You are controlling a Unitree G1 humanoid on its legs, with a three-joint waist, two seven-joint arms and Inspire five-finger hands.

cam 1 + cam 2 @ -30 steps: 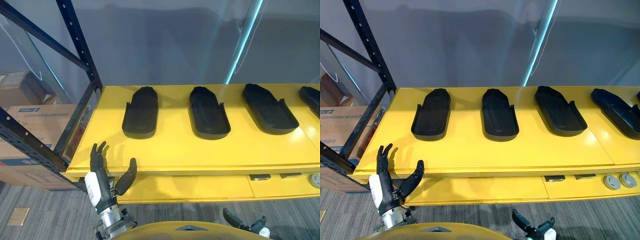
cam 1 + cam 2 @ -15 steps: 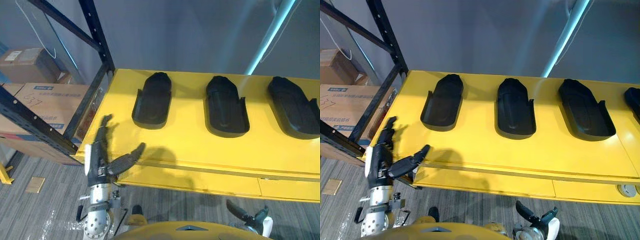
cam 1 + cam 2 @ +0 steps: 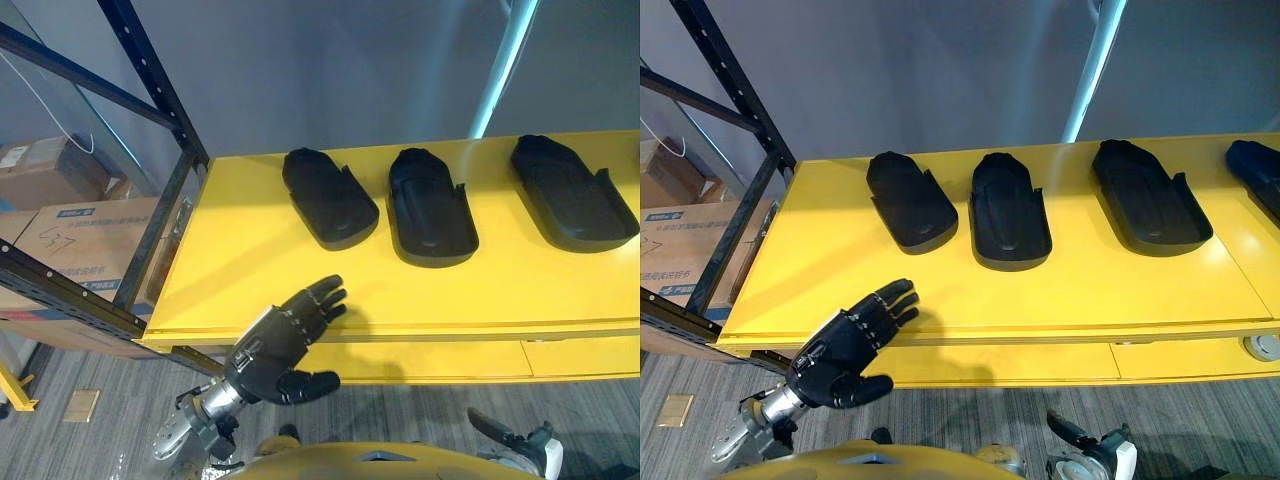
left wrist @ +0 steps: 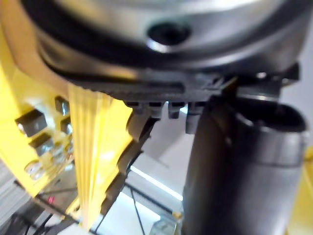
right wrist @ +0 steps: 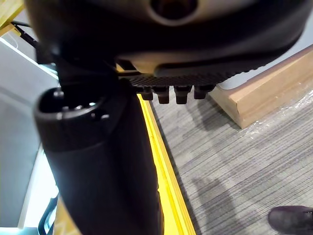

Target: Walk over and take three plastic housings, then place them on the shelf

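Ahead, matte black scoop-shaped housings (image 3: 431, 206) on a smooth yellow shelf (image 3: 250, 275).

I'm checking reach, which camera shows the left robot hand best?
The right eye view: the whole left robot hand shows, fingers relaxed, at the yellow shelf's front edge. The left eye view shows the same; its wrist view, thumb and fingers close up.

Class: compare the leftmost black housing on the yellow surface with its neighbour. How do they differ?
The leftmost housing lies slanted, open end swung toward the second housing, which lies nearly square to the front edge. The leftmost housing is nearest the rack post; the second housing sits between two others. Both are black, on the yellow surface.
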